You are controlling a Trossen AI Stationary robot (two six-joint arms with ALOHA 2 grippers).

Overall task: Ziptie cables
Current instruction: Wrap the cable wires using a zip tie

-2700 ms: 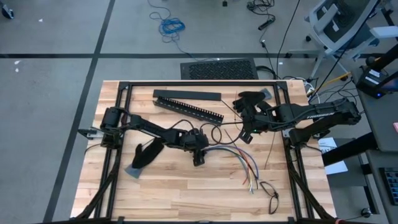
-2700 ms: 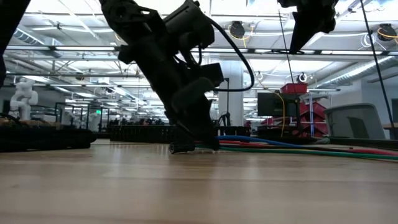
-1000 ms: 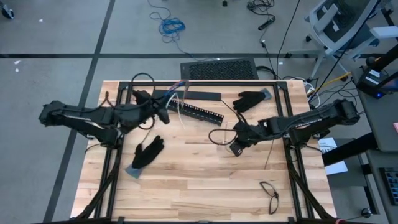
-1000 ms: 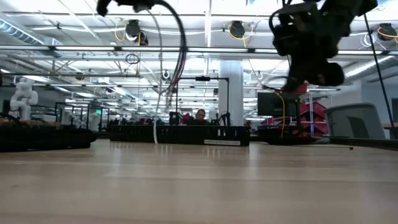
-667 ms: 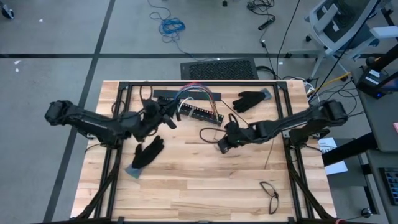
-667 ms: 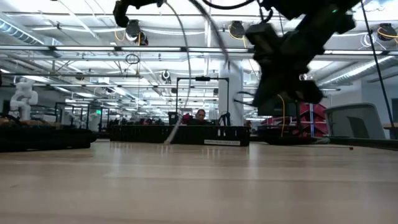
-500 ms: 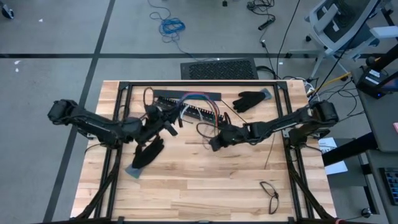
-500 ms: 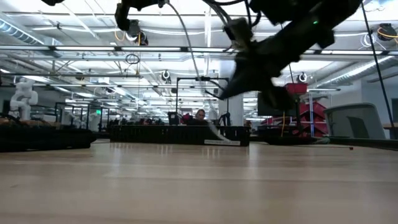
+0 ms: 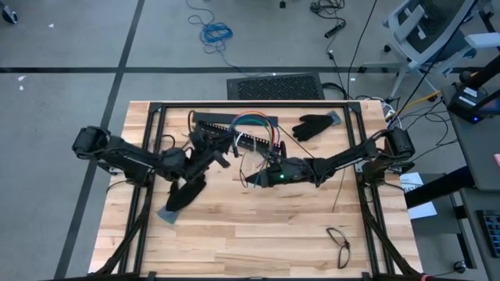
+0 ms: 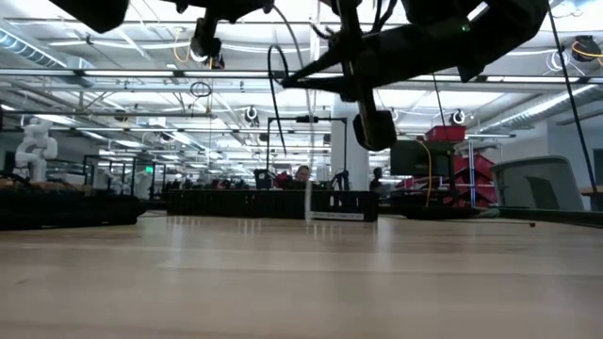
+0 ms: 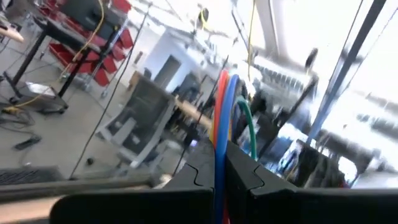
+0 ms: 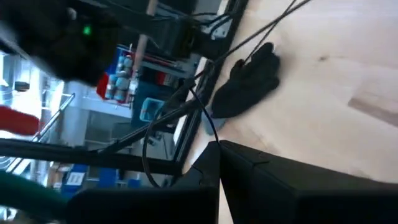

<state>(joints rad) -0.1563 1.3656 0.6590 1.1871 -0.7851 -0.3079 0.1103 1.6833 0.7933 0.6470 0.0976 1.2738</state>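
The coloured cables [image 9: 254, 123] arc over the far middle of the table, from my left gripper [image 9: 226, 140] toward my right arm. In the left wrist view they show as orange, blue and green cables [image 11: 225, 106] rising from between the shut fingers. My right gripper [image 9: 256, 179] is at the table's middle, shut on a thin black cable [image 9: 247, 166] that loops beside it. In the low view both arms hang high above the tabletop, and a cable end [image 10: 308, 202] dangles below them. My left gripper pinches the bundle of coloured cables [image 11: 219, 163] between its two fingers. The cables run on past the fingertips and curve away in an arc, lifted off the table. My right gripper pinches the thin black cable [image 12: 212, 138] between its two fingers. The cable leaves the fingertips in a slack loop; which part of it is held cannot be told.
A long black slotted bar [image 9: 209, 121] lies along the far side under the cables. One black glove [image 9: 315, 124] lies at the far right, another [image 9: 184, 194] near my left arm. Glasses [image 9: 338, 244] and a thin black strip [image 9: 337, 191] lie at the right.
My right gripper has gone toward the table's left with the black cable, sinking a little and tipping. My left gripper has risen high and shifted toward the table's far side and a little left, its wrist tipping and rolling. The coloured cables, which lay on the tabletop before, now arch over the slotted bar toward my right gripper.
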